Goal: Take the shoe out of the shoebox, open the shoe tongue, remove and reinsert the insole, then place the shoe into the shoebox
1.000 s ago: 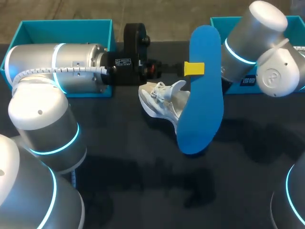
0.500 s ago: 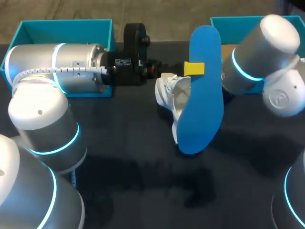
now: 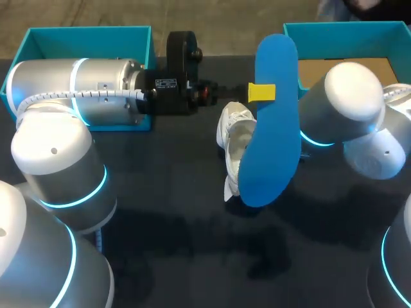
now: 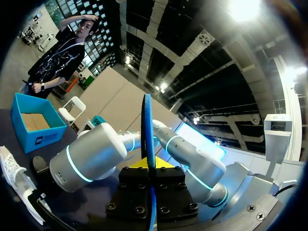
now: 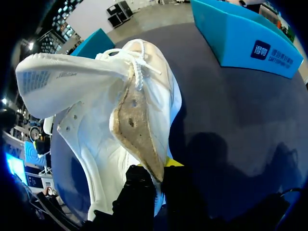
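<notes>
A blue insole (image 3: 276,128) hangs on edge above the table's middle, with my left gripper (image 3: 261,92) shut on its upper part. In the left wrist view the insole (image 4: 146,126) runs edge-on between the fingers of that gripper (image 4: 149,164). The white shoe (image 3: 234,142) hangs just left of the insole, partly hidden behind it. My right arm (image 3: 343,112) comes in from the right; its gripper is hidden behind the insole in the head view. In the right wrist view my right gripper (image 5: 156,171) is shut on the rim of the shoe (image 5: 115,110), whose opening faces the camera.
A teal shoebox (image 3: 340,35) with a cardboard floor stands at the back right, partly behind my right arm. A second teal box (image 3: 83,37) sits at the back left behind my left arm. The dark table (image 3: 192,256) stretches toward the front.
My right arm has swung lower and turned the shoe from toe pointing back-left to toe pointing to the back, shifting it right toward the insole. The left arm and insole have stayed still.
</notes>
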You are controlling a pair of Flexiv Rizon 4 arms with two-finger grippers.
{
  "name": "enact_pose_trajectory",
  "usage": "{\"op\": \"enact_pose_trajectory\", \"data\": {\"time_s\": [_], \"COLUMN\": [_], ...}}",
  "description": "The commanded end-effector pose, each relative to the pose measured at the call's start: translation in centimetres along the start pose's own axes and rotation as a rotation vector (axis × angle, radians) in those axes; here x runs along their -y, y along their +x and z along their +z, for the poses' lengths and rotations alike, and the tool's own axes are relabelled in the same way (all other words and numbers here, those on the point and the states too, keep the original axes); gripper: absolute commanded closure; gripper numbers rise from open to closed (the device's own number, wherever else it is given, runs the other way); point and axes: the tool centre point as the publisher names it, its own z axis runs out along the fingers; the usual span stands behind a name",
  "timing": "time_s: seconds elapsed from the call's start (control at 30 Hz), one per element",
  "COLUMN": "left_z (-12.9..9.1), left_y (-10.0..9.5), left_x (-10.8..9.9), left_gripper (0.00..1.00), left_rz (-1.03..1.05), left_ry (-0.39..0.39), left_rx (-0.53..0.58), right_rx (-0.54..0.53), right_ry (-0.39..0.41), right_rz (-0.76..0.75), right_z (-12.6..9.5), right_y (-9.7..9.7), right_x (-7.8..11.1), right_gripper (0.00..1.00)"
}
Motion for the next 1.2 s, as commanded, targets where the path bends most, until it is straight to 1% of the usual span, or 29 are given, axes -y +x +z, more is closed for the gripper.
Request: {"op": "enact_pose_trajectory", "data": {"time_s": [0.03,0.53,0.7,0.9,1.2], "left_z": [0.0,0.0,0.0,0.0,0.0], "left_y": [0.0,0.0,0.0,0.0,0.0], "left_x": [0.0,0.0,0.0,0.0,0.0], "left_gripper": [1.0,1.0,1.0,1.0,1.0], "left_rz": [0.0,0.0,0.0,0.0,0.0], "left_ry": [0.0,0.0,0.0,0.0,0.0], "left_rx": [0.0,0.0,0.0,0.0,0.0], "right_rx": [-0.02,-0.038,-0.042,-0.066,-0.058], "right_ry": [0.012,0.067,0.08,0.094,0.119], "right_rz": [-0.002,-0.02,-0.036,-0.039,-0.047], "right_z": [1.2,3.3,3.5,2.4,3.5], "right_y": [0.4,0.4,0.6,1.7,1.7], "right_x": [-0.3,0.3,0.2,0.6,1.8], "right_gripper": [1.0,1.0,1.0,1.0,1.0]}}
